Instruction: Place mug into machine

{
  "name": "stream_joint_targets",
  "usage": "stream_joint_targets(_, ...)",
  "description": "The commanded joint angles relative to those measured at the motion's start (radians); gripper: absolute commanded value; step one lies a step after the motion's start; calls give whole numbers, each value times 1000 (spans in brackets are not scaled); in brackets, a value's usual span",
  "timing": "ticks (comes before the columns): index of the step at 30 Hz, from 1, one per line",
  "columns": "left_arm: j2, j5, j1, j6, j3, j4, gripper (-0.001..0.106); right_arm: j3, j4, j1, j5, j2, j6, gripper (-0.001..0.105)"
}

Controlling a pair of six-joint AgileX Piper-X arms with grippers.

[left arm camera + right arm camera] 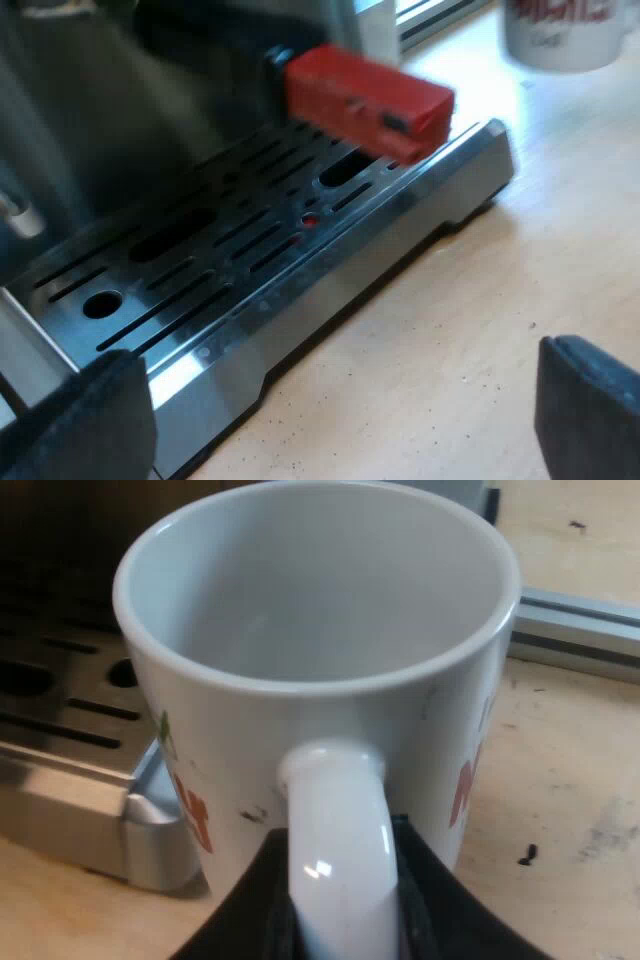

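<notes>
Right tool [340, 905] clamped on the handle of the mug [230, 770]; mug just beside a corner of the drip tray [75, 795], not on it. Left tool [340, 410] spread wide, holding nothing, at the tray's front. Risk: with a handle-only grip the mug could swing, catch its base on the tray edge and tip.

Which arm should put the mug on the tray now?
Right: the right gripper grips the mug by its handle beside the tray; the left gripper hangs open and empty at the tray's front.
</notes>
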Motion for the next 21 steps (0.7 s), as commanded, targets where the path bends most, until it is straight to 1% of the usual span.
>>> stream_joint_targets(1, 8, -20, -4, -1, 10, -63, 78, -46, 92, 3, -59, -63, -11, 0)
stream_joint_targets(3, 24, -20, -4, -1, 27, -130, 78, -73, 148, 24, -70, -97, -11, 0)
stream_joint_targets(4, 28, -20, -4, -1, 31, -136, 78, -79, 157, 30, -70, -102, -11, 0)
stream_joint_targets(6, 61, -20, -4, -1, 56, -202, 78, -92, 176, 88, -70, -104, -11, 0)
stream_joint_targets(8, 85, -20, -4, -1, 59, -222, 78, -91, 174, 146, -57, -104, -8, 0)
stream_joint_targets(9, 104, -20, -4, -1, 59, -239, 78, -91, 174, 146, -57, -104, -8, 0)
stream_joint_targets(11, 123, -20, -4, -1, 59, -249, 78, -91, 174, 251, 22, -87, 19, 0)
stream_joint_targets(12, 140, -20, -4, -1, 59, -255, 78, -91, 167, 299, 63, -75, 19, 0)
stream_joint_targets(13, 150, -20, -4, -1, 59, -258, 78, -91, 166, 316, 76, -68, 19, 0)
stream_joint_targets(14, 160, -20, -4, -1, 59, -265, 78, -91, 153, 365, 110, -55, 24, 0)
stream_joint_targets(16, 174, -20, -4, -1, 59, -279, 78, -91, 111, 435, 162, -23, 55, 0)
stream_joint_targets(18, 180, -20, -4, -1, 59, -284, 78, -91, 46, 512, 246, 28, 86, 0)
stream_joint_targets(21, 180, -22, -4, -1, 59, -284, 78, -91, -42, 583, 302, 104, 87, 0)
